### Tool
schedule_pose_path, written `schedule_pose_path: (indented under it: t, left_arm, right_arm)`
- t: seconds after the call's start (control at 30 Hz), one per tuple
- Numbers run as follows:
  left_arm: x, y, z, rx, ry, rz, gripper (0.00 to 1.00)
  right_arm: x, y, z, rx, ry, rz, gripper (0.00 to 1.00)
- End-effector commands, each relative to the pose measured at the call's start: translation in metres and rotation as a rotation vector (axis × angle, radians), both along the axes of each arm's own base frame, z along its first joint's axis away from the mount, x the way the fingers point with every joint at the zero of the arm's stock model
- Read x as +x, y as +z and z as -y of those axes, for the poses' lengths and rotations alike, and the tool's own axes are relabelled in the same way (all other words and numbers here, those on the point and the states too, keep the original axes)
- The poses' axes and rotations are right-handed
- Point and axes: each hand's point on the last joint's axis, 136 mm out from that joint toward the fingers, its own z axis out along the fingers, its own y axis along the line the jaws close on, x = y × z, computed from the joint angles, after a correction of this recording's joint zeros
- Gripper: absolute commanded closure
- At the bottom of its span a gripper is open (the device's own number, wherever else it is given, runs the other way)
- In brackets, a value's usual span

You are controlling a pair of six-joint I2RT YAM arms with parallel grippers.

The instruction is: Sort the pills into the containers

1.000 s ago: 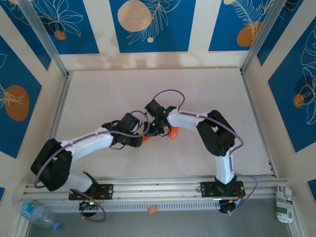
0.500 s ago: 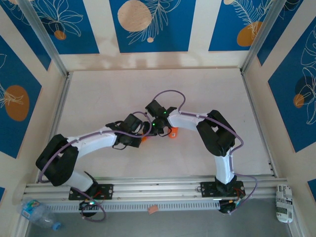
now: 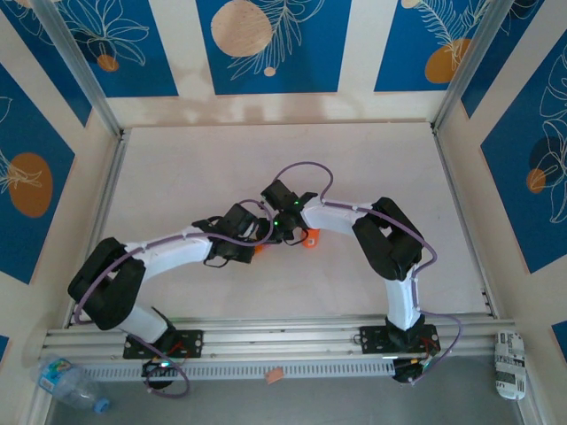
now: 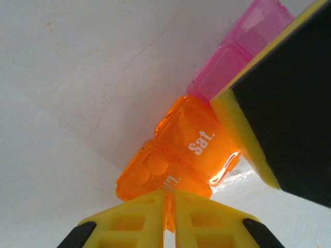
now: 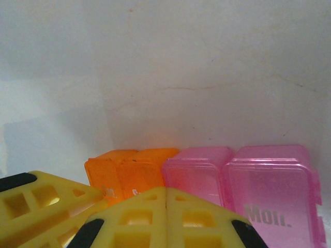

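Status | left gripper (image 4: 169, 199) pinching containers (image 4: 191, 139) at orange end | right gripper (image 5: 165, 195) pressed together

The left end effector (image 4: 169, 199) has closed on the containers (image 4: 191, 139).

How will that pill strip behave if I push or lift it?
Probably light and stiff: thin translucent plastic pill strip. Boxy, so likely slides on the smooth table rather than rolls. Lids might pop if squeezed.
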Motion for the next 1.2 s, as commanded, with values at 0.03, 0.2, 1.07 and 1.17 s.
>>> schedule_pose_path:
  t: [0.03,0.2,1.07,1.17]
  left_arm:
    - [-0.001,-0.013,0.007,-0.002,-0.009,-0.015,0.86]
    - [-0.008,-0.020,0.003,-0.004,-0.004,-0.033,0.86]
    - [0.069,0.214,-0.042,-0.179,0.136,0.608,0.22]
    - [0.072,0.236,-0.073,-0.107,0.202,0.734,0.01]
  right_arm:
    - [-0.021,-0.038,0.018,-0.106,0.002,-0.078,1.00]
    - [-0.021,-0.037,0.017,-0.103,0.003,-0.079,1.00]
    - [0.060,0.177,0.051,0.183,-0.147,0.304,0.57]
    - [0.066,0.209,0.096,0.176,-0.236,0.394,0.10]
